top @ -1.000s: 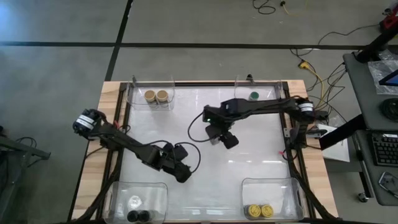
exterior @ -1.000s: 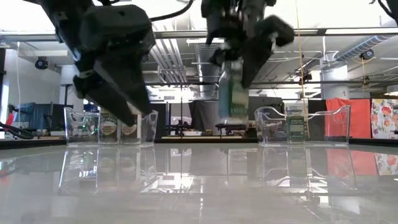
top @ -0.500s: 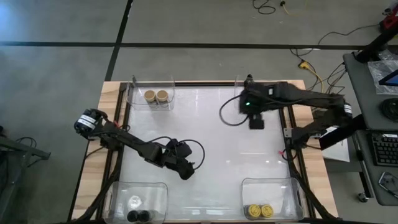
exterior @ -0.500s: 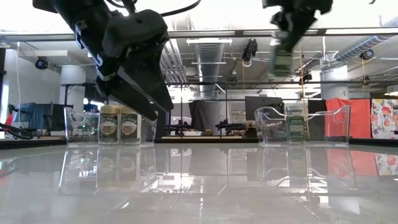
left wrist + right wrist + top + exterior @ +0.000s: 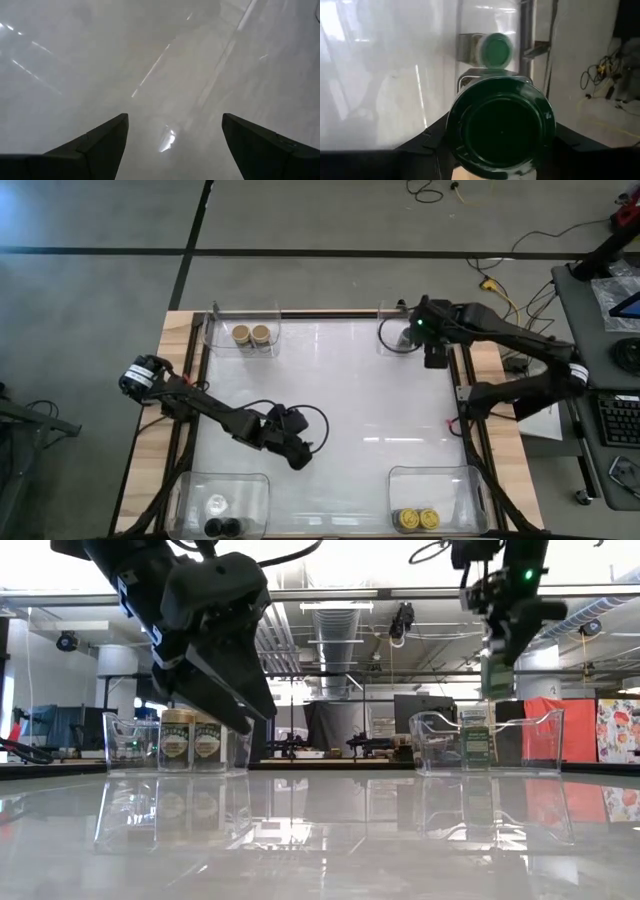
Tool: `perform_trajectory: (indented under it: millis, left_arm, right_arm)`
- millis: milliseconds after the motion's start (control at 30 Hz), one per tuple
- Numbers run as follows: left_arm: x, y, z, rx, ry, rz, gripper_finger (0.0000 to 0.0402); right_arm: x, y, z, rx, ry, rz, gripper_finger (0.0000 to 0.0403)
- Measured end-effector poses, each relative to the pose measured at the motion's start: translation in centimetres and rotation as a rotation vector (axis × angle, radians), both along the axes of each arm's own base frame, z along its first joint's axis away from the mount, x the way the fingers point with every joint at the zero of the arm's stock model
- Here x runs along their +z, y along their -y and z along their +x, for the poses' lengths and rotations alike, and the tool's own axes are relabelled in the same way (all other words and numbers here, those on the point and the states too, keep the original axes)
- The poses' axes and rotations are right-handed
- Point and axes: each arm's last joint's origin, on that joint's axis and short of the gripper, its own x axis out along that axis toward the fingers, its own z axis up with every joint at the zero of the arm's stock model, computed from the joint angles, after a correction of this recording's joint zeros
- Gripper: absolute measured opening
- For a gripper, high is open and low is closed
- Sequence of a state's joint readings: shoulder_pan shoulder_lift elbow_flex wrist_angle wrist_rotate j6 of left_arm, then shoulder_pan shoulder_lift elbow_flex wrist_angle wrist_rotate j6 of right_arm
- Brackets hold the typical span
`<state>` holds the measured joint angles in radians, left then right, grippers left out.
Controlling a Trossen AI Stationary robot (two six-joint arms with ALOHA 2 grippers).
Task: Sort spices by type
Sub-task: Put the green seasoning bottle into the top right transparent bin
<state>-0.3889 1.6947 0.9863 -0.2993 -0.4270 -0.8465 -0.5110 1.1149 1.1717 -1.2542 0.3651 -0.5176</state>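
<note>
over the far-right tub (image 5: 400, 330): right gripper (image 5: 500, 665) clamped on a green-lidded spice jar (image 5: 501, 131), its twin (image 5: 495, 50) inside below. step: delivering; next, lower and release beside it. left gripper (image 5: 297, 457) (jaws apart, empty) waits mid-table.

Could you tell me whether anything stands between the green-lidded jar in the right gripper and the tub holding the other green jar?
Nothing visible does. The right gripper holds the green-lidded jar above the far right tub, where the other green jar stands, with open space beside it.
</note>
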Motion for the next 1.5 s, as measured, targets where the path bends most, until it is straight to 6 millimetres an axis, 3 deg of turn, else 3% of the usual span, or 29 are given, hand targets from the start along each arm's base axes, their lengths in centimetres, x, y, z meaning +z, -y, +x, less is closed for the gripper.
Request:
perform_trajectory:
  millis: [433,900,1500]
  left_arm:
    - [-0.1,0.6,-0.4,0.046,-0.019,-0.113,0.0305]
    - [-0.1,0.6,-0.4,0.068,-0.016,-0.125,0.0280]
    - [-0.2,0.3,-0.4,0.109,-0.019,-0.132,0.0279]
  right_arm:
    - [-5.0,3.6,-2.9,-0.037,0.030,0.110,0.0191]
    - [-8.5,6.9,-4.2,-0.136,0.183,0.222,0.0191]
    - [-10.6,8.5,-4.1,-0.119,0.189,0.318,0.0192]
